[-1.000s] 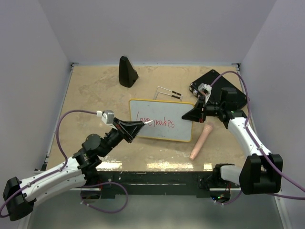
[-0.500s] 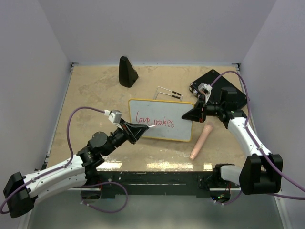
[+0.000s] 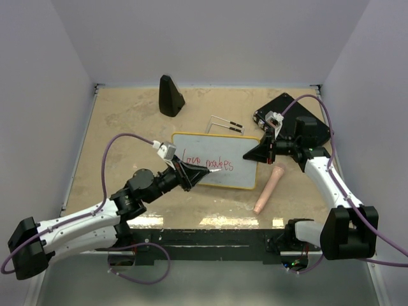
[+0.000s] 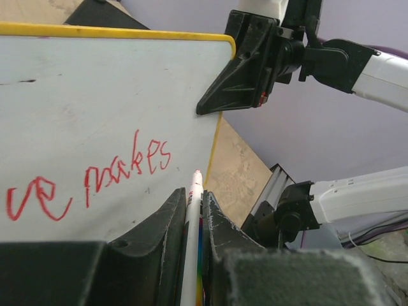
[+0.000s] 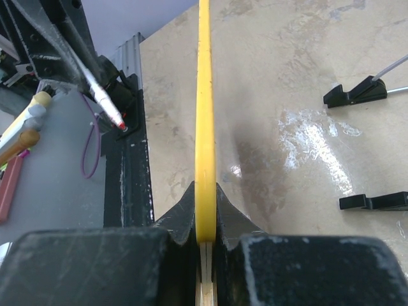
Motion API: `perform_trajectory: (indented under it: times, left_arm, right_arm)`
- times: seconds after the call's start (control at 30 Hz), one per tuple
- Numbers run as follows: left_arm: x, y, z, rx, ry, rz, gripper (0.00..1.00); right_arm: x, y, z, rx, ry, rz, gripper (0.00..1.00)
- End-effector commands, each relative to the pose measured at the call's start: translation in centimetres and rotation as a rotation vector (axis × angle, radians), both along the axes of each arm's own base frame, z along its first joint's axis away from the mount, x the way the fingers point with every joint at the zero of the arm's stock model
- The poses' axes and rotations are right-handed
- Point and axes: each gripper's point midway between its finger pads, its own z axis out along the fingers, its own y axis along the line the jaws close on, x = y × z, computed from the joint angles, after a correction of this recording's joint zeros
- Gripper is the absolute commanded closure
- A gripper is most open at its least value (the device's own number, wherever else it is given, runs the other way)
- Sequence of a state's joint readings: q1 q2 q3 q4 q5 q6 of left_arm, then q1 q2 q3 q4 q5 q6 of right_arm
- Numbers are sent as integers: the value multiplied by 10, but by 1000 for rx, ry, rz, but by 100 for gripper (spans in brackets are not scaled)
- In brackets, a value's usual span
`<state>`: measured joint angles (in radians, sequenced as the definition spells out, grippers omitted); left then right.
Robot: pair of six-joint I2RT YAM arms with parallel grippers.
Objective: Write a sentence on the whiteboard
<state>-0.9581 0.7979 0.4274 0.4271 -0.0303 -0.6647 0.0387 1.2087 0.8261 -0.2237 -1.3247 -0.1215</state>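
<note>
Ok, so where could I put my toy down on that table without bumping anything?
The biggest bare patch is on the left of the table, between the black cone and the left arm. There is more room along the back, right of the cone. The middle and right are crowded: whiteboard, wire stand, pink stick, black box, right arm.

Sentence [image 3: 220, 164] on whiteboard [image 3: 245, 175]; wire stands [image 3: 227, 123] behind
</note>
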Motion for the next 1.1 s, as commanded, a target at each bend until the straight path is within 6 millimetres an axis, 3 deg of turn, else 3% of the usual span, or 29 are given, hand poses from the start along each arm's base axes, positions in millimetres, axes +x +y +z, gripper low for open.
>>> perform_trajectory:
  times: [0.0,0.23,0.43,0.7,1.07]
  left_arm:
    - [-4,-22,28,-33,-31,-23,100]
    - [-1,-62,29,10,-90,18,100]
    - [11,-81,34,46,-117,71,100]
    - [24,-86,25,66,-56,168,100]
    - [26,-95,19,127,-62,223,100]
  right_arm:
    - [-4,0,20,29,-80,36,100]
    - [-3,-1,22,32,-72,25,100]
    - [-2,-3,22,33,-75,16,100]
    - [-1,-4,21,42,-68,18,100]
    - [-1,-5,20,52,-65,24,100]
